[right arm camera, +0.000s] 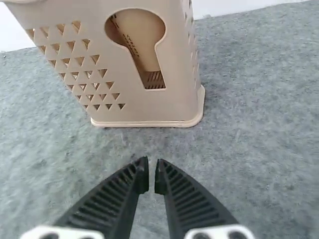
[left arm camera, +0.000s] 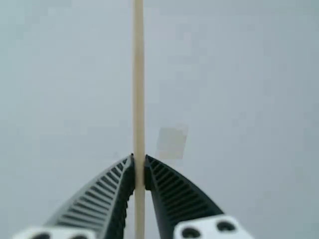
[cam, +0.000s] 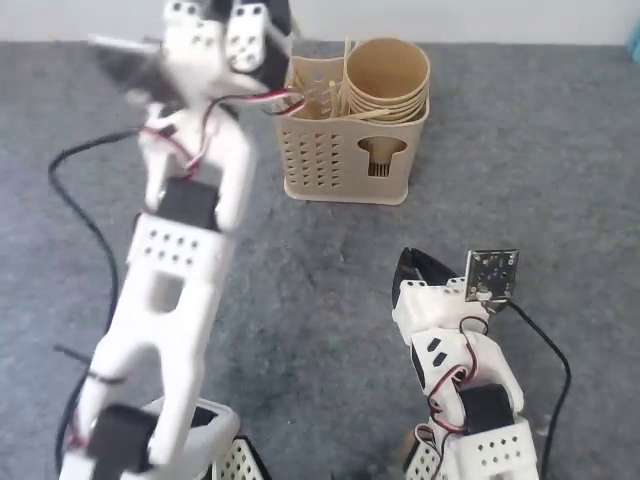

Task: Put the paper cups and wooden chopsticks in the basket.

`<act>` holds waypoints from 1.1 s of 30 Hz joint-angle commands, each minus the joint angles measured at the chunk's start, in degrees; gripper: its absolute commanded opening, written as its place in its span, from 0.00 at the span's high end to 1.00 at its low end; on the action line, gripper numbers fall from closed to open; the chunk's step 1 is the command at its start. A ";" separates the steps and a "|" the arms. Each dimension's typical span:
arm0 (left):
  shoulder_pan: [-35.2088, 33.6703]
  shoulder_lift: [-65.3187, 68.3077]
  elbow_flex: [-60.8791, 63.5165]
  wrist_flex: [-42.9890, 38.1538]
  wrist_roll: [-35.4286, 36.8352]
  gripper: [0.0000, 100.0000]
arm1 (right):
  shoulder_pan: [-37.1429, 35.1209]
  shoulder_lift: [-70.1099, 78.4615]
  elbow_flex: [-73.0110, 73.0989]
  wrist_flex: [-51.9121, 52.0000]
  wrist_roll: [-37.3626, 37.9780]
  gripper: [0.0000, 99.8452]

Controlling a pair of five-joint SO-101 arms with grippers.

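Nearly home: one chopstick in the air, the rest looks packed.

I've got the left pincer (left arm camera: 139, 172) clamped tight on a single chopstick (left arm camera: 138, 74), held up off the tabletop (cam: 300, 300) and close to the basket (cam: 320, 160), on its left side as the overhead camera sees it; the paper cups (cam: 388, 75) sit stacked in one compartment and a bundle of chopsticks (cam: 318, 85) stands in the one beside it, so that part reads as done; the right pincer (right arm camera: 151, 177) hangs low in front of the basket, all but together with nothing between; by my reckoning this raised stick is the piece left to drop in, though the arms hide part of the tabletop.
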 commanded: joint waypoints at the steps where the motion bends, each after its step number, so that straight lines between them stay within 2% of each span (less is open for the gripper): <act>1: 0.26 4.75 -3.47 -2.90 -0.53 0.99 | 0.57 0.22 0.97 0.31 1.58 0.96; 7: -0.97 11.08 -2.68 -4.31 -0.53 0.99 | 0.57 0.22 0.97 0.22 1.58 0.96; 13: -1.14 11.78 0.57 -4.22 -0.53 0.98 | 0.57 0.22 0.97 0.22 1.76 0.96; 15: -0.97 11.78 0.75 -4.22 -0.53 0.95 | 0.57 0.22 0.97 0.22 1.76 0.96; 18: -1.32 11.69 0.75 -3.60 -0.09 0.82 | 0.57 0.22 0.97 0.22 1.76 0.96; 20: -1.41 11.60 0.31 0.53 -0.09 0.76 | 0.57 0.22 0.97 0.22 1.76 0.96; 23: -1.41 9.32 -0.22 6.95 -0.35 0.76 | 0.57 0.22 0.97 0.22 1.76 0.96; 26: -1.41 5.19 -0.04 9.14 -0.09 0.76 | 0.57 0.22 0.97 0.22 1.76 0.96; 29: -1.41 -0.79 0.13 12.66 -0.09 0.76 | 0.66 0.22 0.97 0.31 1.76 0.96; 33: -1.32 -13.01 5.32 22.24 -0.09 0.76 | 1.98 0.22 0.97 0.40 1.49 0.96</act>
